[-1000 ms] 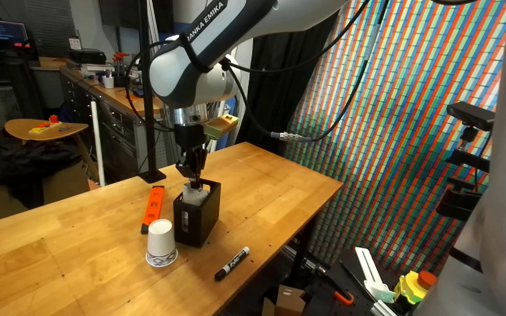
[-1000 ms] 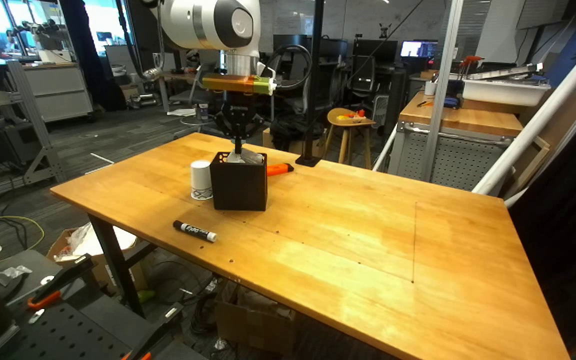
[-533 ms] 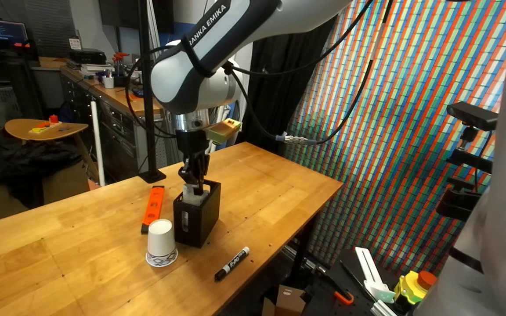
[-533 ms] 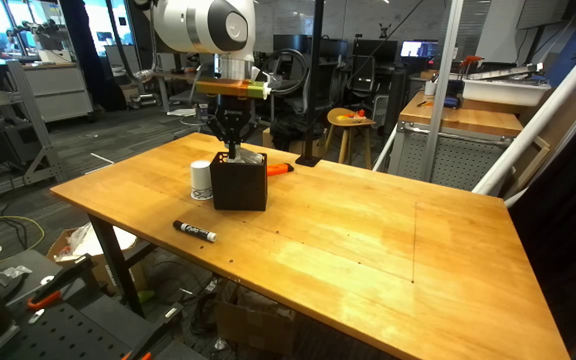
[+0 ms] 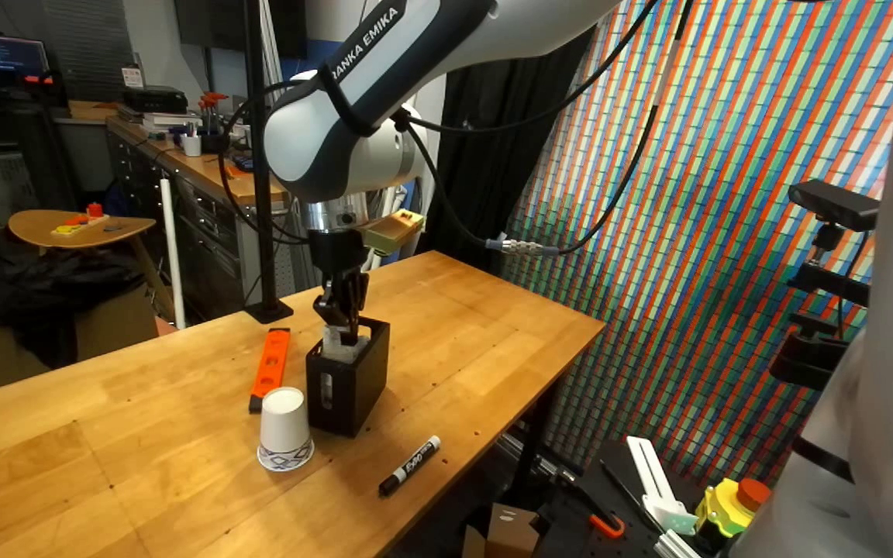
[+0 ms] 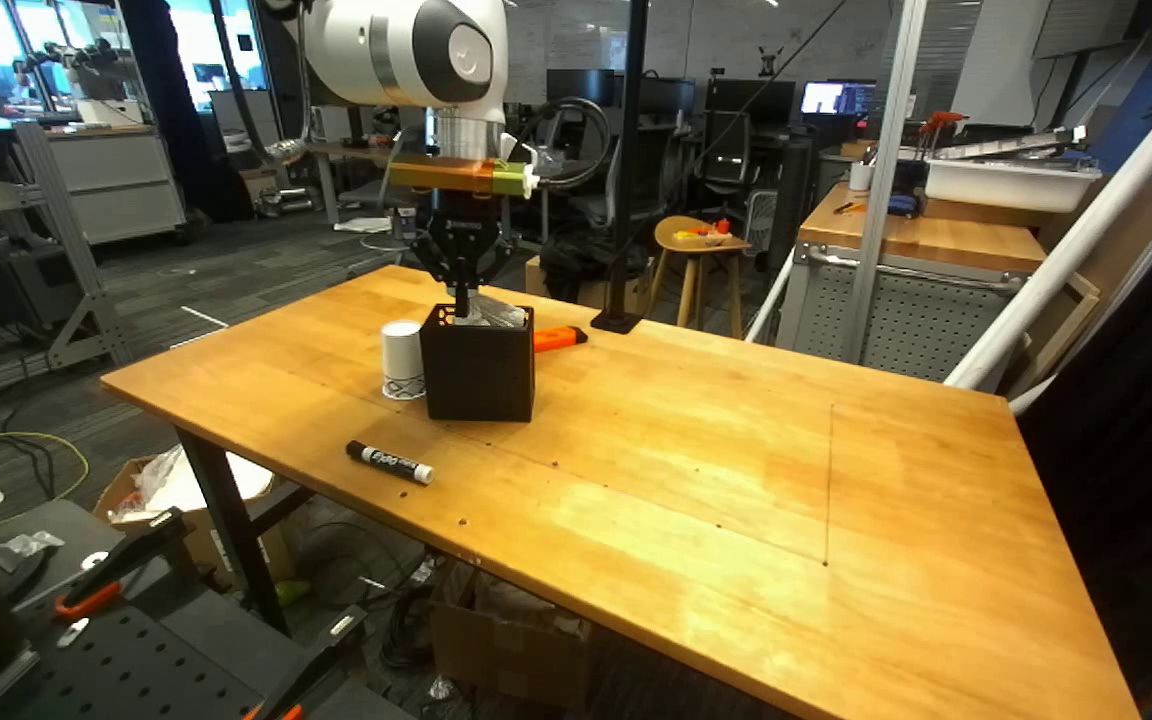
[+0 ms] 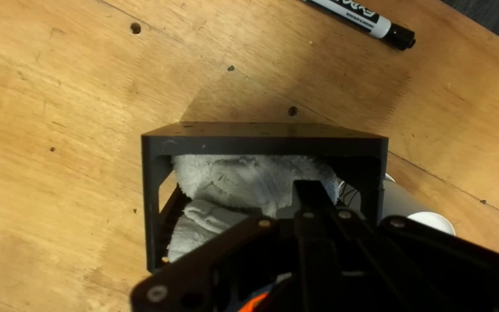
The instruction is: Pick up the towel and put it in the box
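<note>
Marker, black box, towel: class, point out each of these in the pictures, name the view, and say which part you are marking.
Marker [image 5: 410, 466]: in an exterior view, middle of the barrel.
Black box [image 6: 481, 375]: in an exterior view, a broad outer wall.
Towel [image 7: 249, 180]: in the wrist view, the rumpled upper surface.

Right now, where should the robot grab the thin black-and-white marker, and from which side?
Likely the middle of the slim black-and-white marker, from straight above, pinching across: it's narrow that way and lies flat on the tan wooden table.
</note>
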You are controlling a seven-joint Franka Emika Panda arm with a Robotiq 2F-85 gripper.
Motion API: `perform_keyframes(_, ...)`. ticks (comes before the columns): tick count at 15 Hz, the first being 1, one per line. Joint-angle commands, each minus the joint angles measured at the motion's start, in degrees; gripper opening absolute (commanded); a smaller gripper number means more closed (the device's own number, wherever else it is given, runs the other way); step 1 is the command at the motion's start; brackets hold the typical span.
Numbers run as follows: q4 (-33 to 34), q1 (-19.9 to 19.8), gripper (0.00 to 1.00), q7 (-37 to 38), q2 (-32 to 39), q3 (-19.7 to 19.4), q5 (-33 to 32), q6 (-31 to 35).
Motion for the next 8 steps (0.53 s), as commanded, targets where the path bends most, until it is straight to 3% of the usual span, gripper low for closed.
perform_keyframes(1,0.52,0.09,0.01,-0.35,-0.91,-0.16,0.39,0.15)
perform_keyframes(8,3.27,0.1,0.01,-0.46,0.38,-0.26,0.25,-0.2)
